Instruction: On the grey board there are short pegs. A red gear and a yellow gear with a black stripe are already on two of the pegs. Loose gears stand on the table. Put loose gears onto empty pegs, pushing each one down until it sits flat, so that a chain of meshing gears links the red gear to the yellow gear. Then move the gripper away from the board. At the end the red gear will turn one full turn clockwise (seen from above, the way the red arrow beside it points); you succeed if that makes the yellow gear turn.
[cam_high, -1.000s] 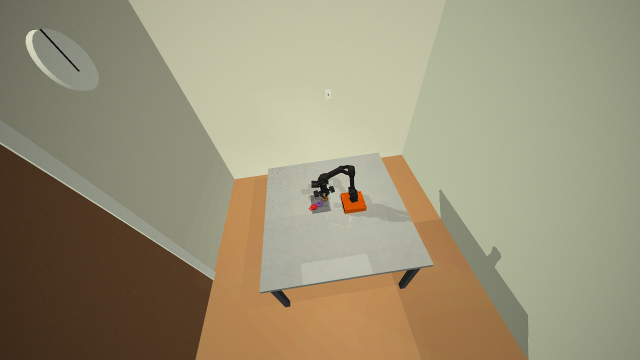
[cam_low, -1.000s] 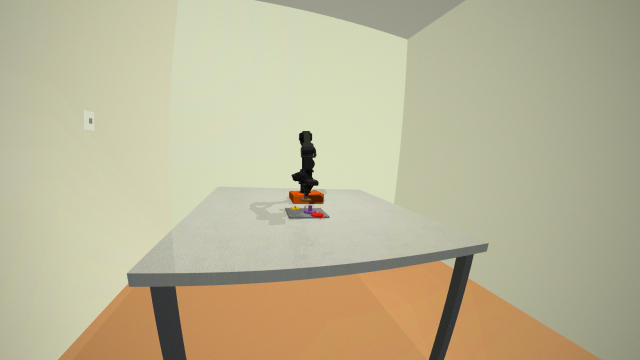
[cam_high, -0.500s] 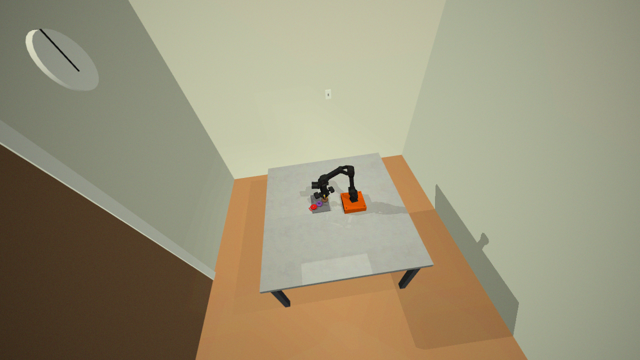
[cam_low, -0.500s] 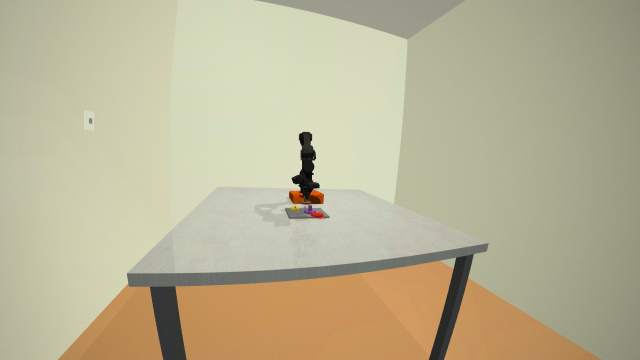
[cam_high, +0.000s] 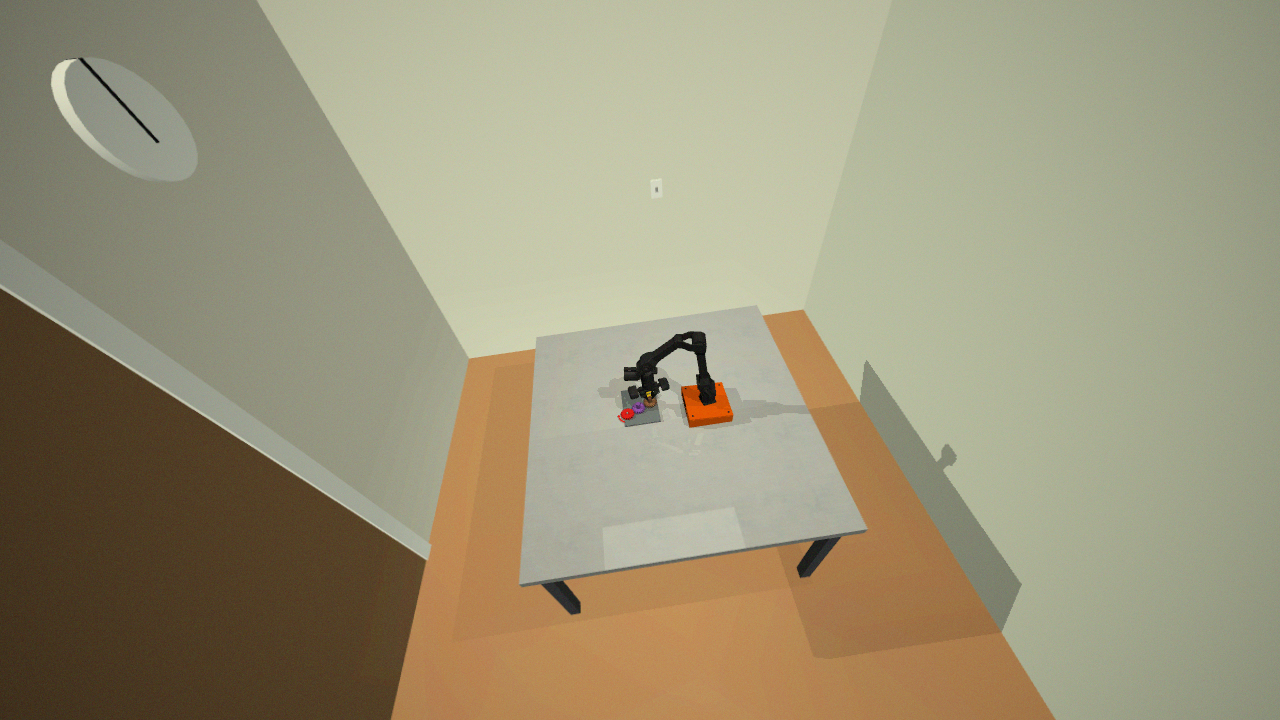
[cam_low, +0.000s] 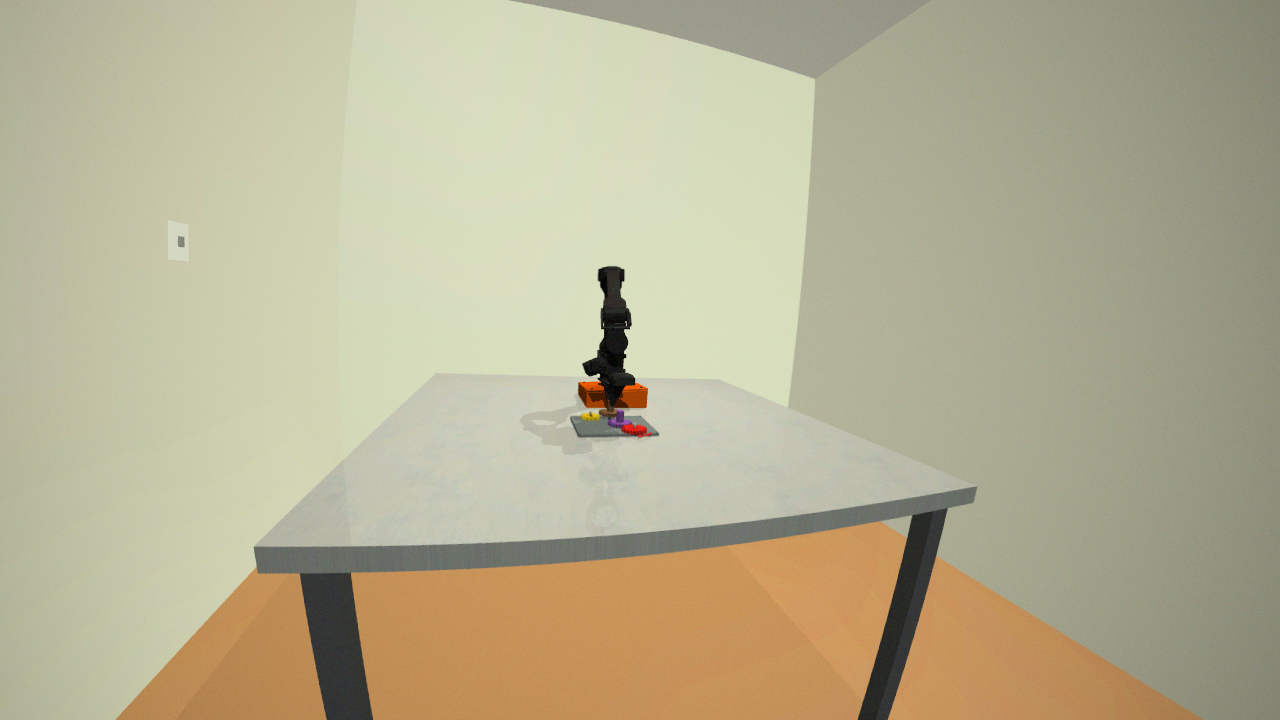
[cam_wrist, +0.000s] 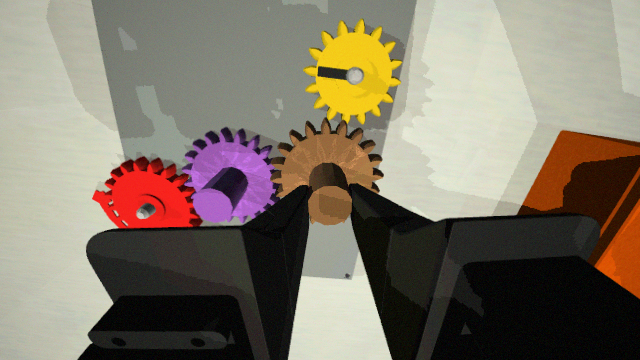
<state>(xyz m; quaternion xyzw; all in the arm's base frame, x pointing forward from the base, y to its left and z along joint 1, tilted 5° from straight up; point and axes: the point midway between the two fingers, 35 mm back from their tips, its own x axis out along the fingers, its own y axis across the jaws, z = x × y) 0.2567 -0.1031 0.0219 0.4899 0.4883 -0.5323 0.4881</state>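
Note:
My gripper (cam_wrist: 328, 193) is shut on the knob of the brown gear (cam_wrist: 295, 165) (cam_high: 650, 403), low over the grey board (cam_wrist: 210, 65) (cam_high: 642, 420). Whether the brown gear sits flat or slightly raised I cannot tell; the peg under it is hidden. In the wrist view its rim is close to the purple gear (cam_wrist: 255, 165) (cam_low: 619, 423) on its left and the yellow gear (cam_wrist: 370, 95) (cam_low: 589, 416) above it. The purple gear stands on the board, its teeth at those of the red gear (cam_wrist: 135, 187) (cam_low: 633, 429) (cam_high: 627, 414). The yellow gear is on its peg.
The orange base (cam_high: 708, 416) (cam_low: 637, 399) (cam_wrist: 565, 170) of the arm stands beside the board. The grey table (cam_high: 662, 483) (cam_low: 501, 501) lies under both. A red arrow (cam_wrist: 102, 200) curves beside the red gear.

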